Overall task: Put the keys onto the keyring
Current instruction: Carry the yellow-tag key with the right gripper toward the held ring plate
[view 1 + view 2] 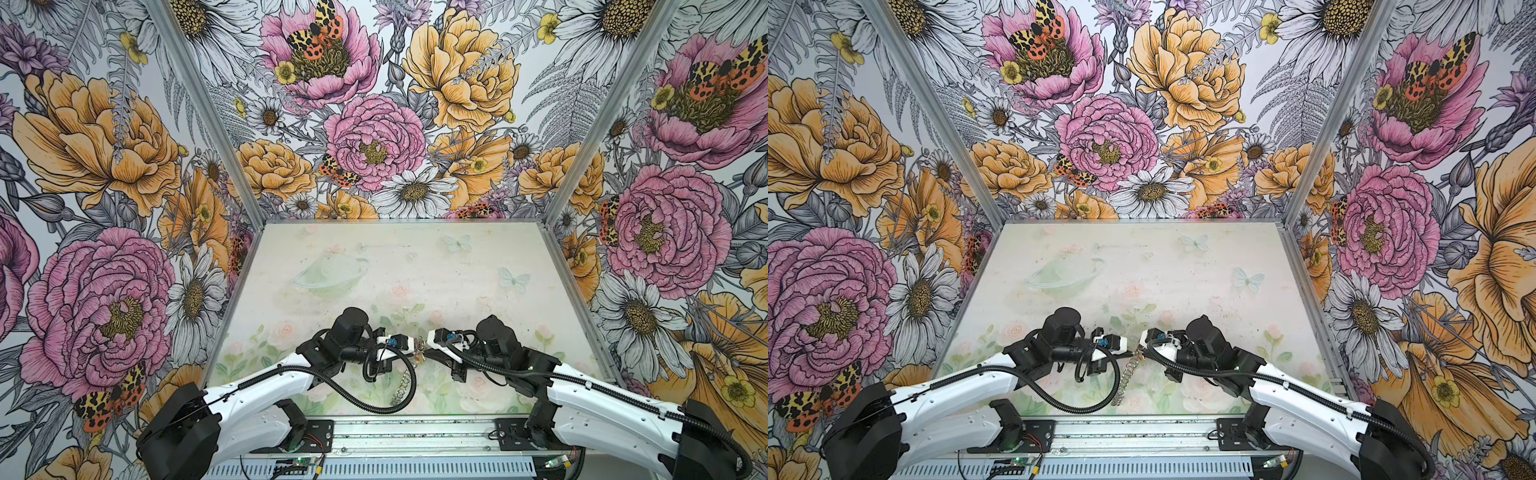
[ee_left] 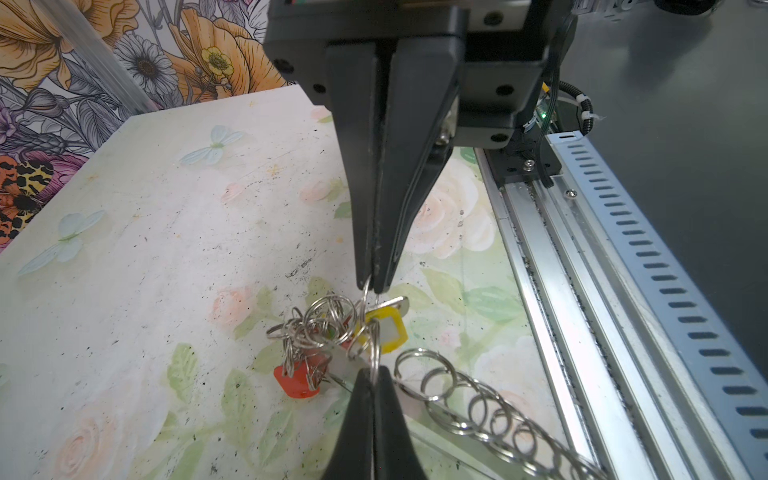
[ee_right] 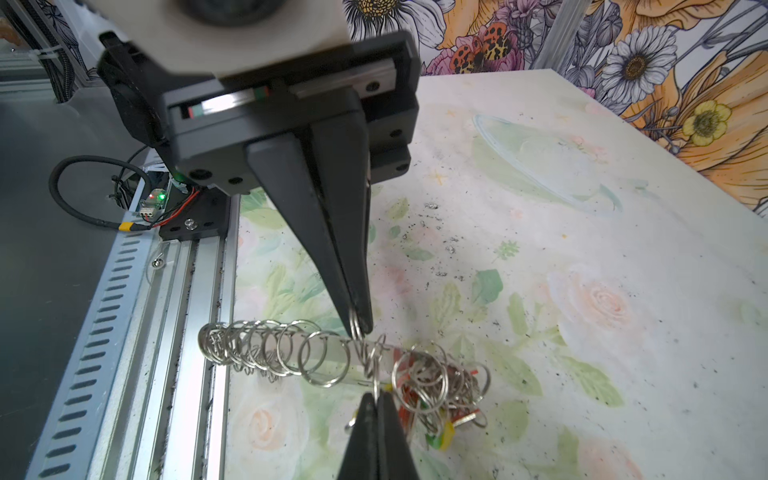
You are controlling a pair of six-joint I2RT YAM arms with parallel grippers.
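Left claw and right claw tip to tip, both clamped on keyring; yellow-tagged key just beside tips.

The keyring is glossy silver metal. The keys carry smooth plastic tags. The table looks matt, scuffed and speckled; the near rail is dull grooved metal.
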